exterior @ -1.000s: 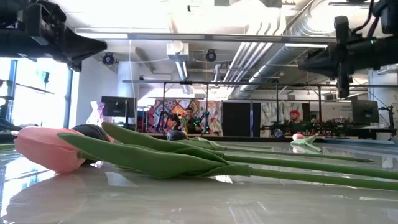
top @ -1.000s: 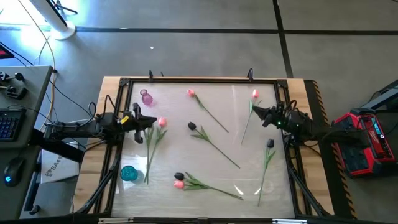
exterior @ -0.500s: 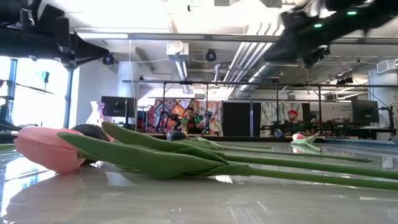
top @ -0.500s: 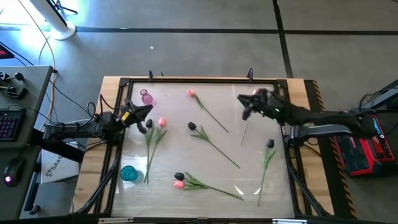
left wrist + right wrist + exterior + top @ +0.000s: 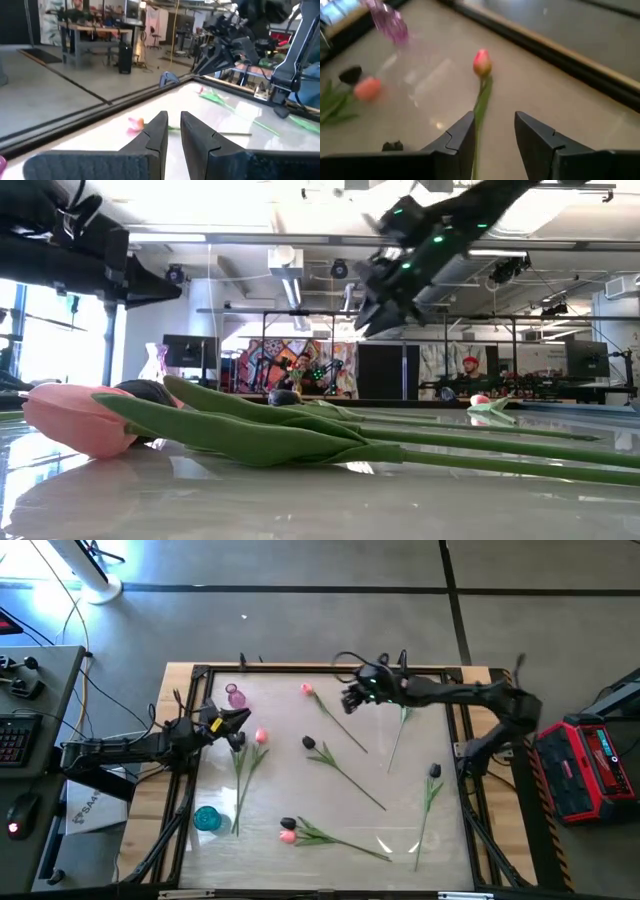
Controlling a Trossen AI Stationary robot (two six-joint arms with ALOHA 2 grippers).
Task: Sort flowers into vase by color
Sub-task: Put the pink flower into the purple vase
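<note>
The right pincer hung above the far part of the surface, its fingers spread with a clear gap between them and holding nothing. Just beside it lay a pink tulip, head toward the far edge, its stem running back under the pincer in the right wrist view, though whether the fingers touched it could not be told.

The left pincer sat near the left edge, its fingers parted by a narrow gap, empty, pointing toward the middle. Just beside it lay another pink tulip with a dark tulip head close by, their stems running toward the near edge.

A small pink vase stood at the far left corner and a blue vase at the near left, both without flowers. In the middle lay a dark tulip with a long slanting stem. Toward the near edge a dark head and a pink head lay touching, side by side. At the right, another dark tulip lay with its stem pointing to the near edge, and one more green stem lay below the right arm, its head probably hidden by the arm.
</note>
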